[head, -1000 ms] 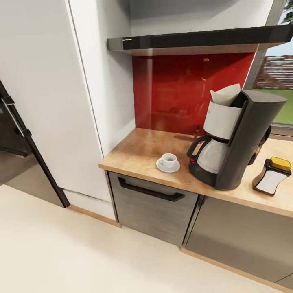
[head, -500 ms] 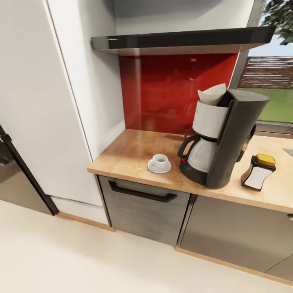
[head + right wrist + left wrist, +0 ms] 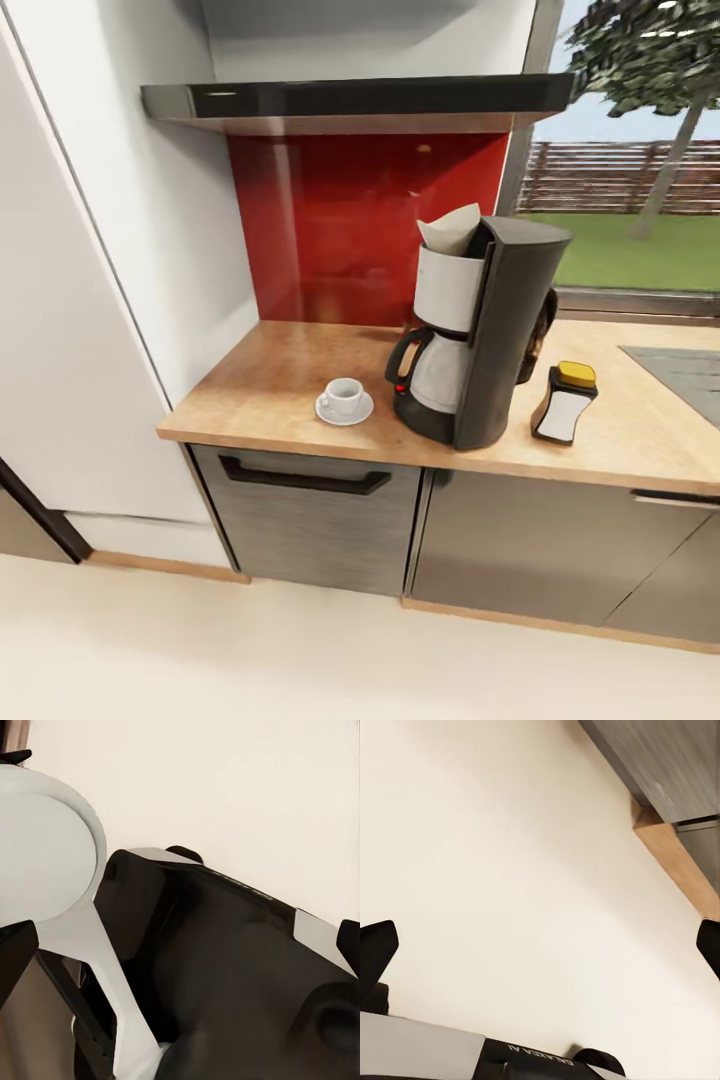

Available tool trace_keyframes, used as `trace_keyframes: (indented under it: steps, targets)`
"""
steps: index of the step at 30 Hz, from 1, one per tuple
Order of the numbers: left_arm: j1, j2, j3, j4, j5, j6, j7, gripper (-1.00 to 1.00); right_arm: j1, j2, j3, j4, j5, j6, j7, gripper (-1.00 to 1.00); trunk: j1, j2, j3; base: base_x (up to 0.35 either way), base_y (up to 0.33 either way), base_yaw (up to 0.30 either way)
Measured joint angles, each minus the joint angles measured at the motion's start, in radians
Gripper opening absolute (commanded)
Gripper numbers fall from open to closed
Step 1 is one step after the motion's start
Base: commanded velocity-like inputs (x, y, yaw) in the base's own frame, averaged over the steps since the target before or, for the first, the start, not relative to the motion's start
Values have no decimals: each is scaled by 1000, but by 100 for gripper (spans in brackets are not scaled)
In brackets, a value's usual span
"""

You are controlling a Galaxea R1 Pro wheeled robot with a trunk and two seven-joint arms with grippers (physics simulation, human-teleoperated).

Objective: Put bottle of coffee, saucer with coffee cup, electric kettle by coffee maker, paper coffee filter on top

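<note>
The coffee maker (image 3: 495, 330) stands on the kitchen countertop (image 3: 260, 385) with the paper coffee filter (image 3: 450, 230) sticking out of its basket. To its left the coffee cup (image 3: 343, 394) sits on the saucer (image 3: 325, 408). The bottle of coffee (image 3: 563, 403) stands upright on the counter just right of the machine. Behind the machine a dark rounded edge of the electric kettle (image 3: 540, 330) peeks out, mostly hidden. The black kitchen shelf (image 3: 350, 100) above is bare. My left gripper (image 3: 540, 949) is open over the floor. My right gripper (image 3: 180, 945) is open, facing my own base.
A grey sink (image 3: 685, 365) is inset at the counter's right. A tall white cabinet (image 3: 90, 260) flanks the counter on the left. Grey drawer fronts (image 3: 310, 520) sit below, with cream floor (image 3: 300, 660) in front. A window (image 3: 630, 190) lies behind the counter.
The whole view has shifted: the camera turned right, so the counter things sit further left and more window and sink show. Nothing on the counter has moved.
</note>
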Motion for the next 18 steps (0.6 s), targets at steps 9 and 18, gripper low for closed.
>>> trace_keyframes:
  steps: [9,18]
  targets:
    - [0,0,0,0,0,0,1,100,0,1,0,0,1,0,-5,100,0,0,0,0,0,-283]
    - [0,0,0,0,0,0,1,100,0,9,1,53,-1,5,-208,100,0,0,0,0,0,-80]
